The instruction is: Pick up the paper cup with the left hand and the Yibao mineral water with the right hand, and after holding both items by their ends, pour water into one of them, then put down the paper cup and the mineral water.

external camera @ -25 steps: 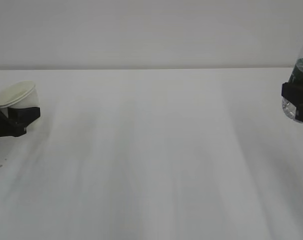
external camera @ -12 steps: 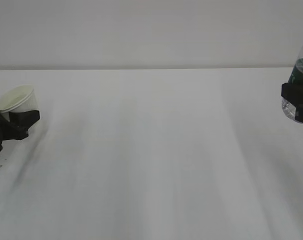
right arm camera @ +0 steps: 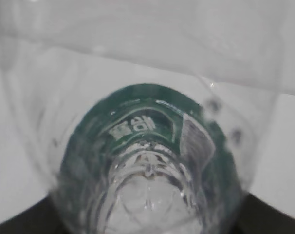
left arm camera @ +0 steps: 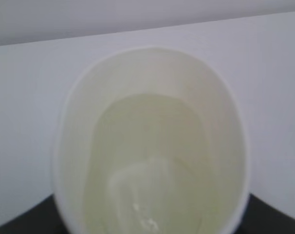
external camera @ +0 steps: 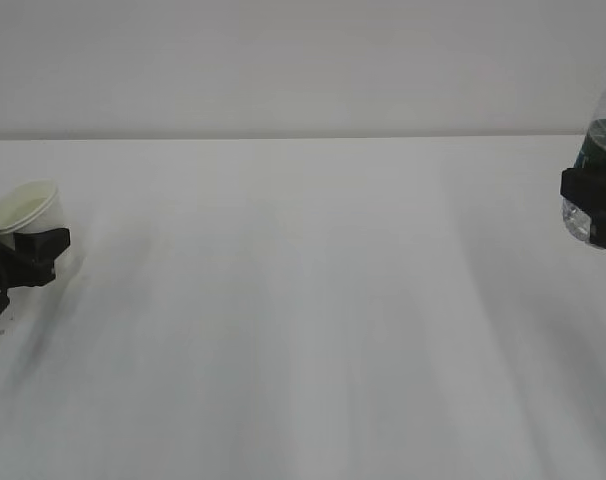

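Cup and bottle sit at opposite edges of the exterior view: my left hand (external camera: 23, 255) clamps the paper cup (external camera: 21, 209) at the far left, my right hand (external camera: 593, 205) grips the Yibao mineral water (external camera: 605, 140) at the far right, well apart across the table (external camera: 313, 320). Left wrist view fills with the cup's cream mouth (left arm camera: 152, 146), tipped toward the lens. Right wrist view looks along the bottle (right arm camera: 147, 170); the cup is being lowered to the table at the far left.

Yibao mineral water (external camera: 605, 165) cut by right edge; neck unseen.
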